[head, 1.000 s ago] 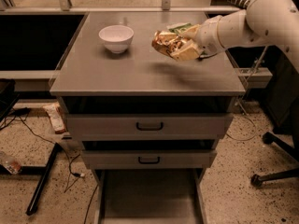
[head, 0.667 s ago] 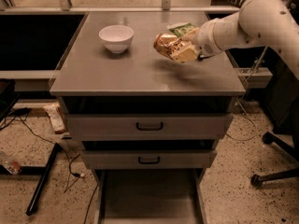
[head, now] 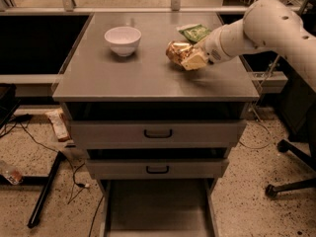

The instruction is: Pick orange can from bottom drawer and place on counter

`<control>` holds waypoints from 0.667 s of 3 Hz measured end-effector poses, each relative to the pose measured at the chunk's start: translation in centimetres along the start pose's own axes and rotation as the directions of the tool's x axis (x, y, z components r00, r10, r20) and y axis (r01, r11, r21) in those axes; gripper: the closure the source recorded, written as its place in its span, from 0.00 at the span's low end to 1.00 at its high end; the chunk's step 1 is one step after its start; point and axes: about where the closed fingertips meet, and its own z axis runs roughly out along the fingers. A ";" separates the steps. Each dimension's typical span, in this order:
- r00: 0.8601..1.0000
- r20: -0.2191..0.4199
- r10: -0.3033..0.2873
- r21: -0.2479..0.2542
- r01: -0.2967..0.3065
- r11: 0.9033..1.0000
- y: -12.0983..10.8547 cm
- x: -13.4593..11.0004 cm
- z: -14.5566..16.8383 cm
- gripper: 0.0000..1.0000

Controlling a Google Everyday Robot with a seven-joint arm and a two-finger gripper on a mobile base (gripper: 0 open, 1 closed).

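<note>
Shift: since a second ago the gripper and its load have slid slightly left and lower, closer to the cabinet top.
White bowl: a small round white ceramic bowl (head: 123, 39) stands on the left half of the top, well apart from the load.
Counter: the broad flat matte grey counter (head: 138, 80) is bare in front of the load.
Bottom drawer: the lowest grey metal drawer (head: 158, 209) is pulled out, its floor showing nothing.
Orange can: the shiny golden-orange and brown crinkled can (head: 175, 52) hangs low over the right half of the counter; contact with the surface cannot be told.
Gripper: the cream two-finger gripper (head: 190, 59) has its jaws clamped on the can's right side.
Green bag: a flat green snack bag (head: 195, 32) lies just behind.
Handling: the can is probably light, thin-walled, easily dented and slick, so a gentle hold across the mid-body suits it.
</note>
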 end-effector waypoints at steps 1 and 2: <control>1.000 -0.015 0.012 -0.024 -0.012 1.000 0.6 0.3 0.8 1.00; 1.000 -0.015 0.012 -0.024 -0.012 1.000 0.6 0.3 0.8 0.81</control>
